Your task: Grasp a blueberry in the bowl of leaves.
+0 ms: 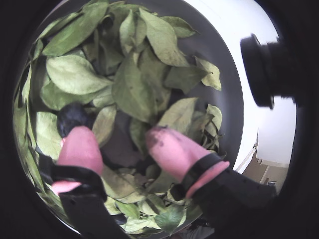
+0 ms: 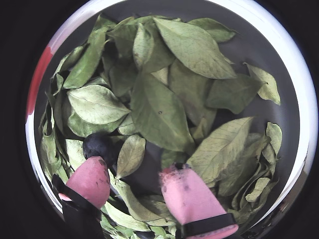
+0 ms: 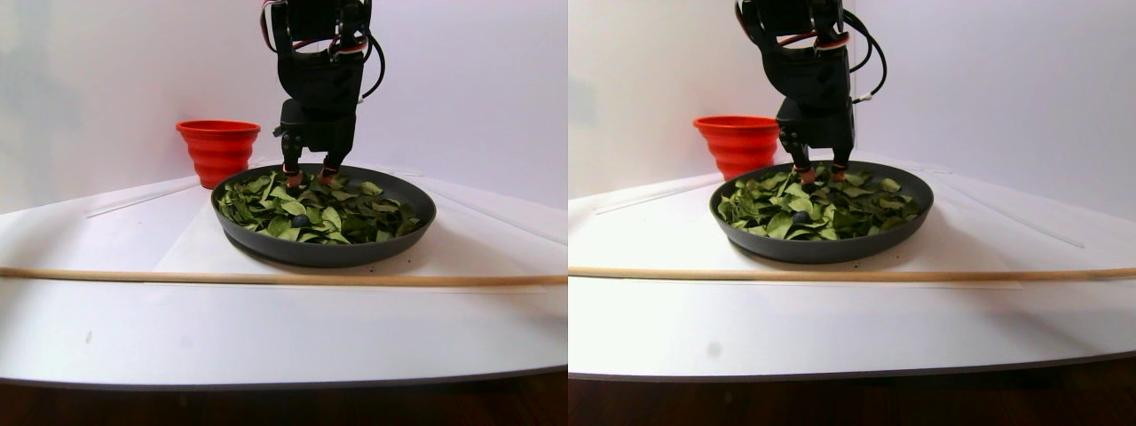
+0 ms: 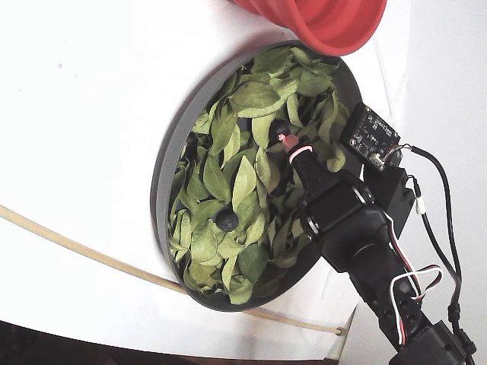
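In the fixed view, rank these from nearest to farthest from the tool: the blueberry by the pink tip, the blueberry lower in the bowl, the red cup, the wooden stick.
1. Blueberry, right at the tool tip.
2. Red cup, above the bowl, at the top edge.
3. Lower blueberry, on the leaves below the tool; close to the cup's rank.
4. Wooden stick, outside the bowl, lower left.
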Controlling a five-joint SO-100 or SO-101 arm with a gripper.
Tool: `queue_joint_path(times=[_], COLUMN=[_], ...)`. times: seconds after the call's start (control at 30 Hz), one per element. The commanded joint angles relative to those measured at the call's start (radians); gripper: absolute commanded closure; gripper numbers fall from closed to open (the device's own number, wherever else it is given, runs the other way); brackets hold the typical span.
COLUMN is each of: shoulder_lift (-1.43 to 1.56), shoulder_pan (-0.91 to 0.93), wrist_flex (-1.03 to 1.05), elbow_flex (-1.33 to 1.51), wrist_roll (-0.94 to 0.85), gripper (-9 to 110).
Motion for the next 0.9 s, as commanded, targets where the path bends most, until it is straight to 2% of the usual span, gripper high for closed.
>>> queue_joint_path(times=[0.0,0.87], shoulder_lift=[0.11,0.175], shoulder_pan=[-0.003,-0.026], wrist_flex=[0.005,0.054], elbow_flex=[-0.025,-0.011], wrist_roll=[0.0,0.003], gripper=[82,82])
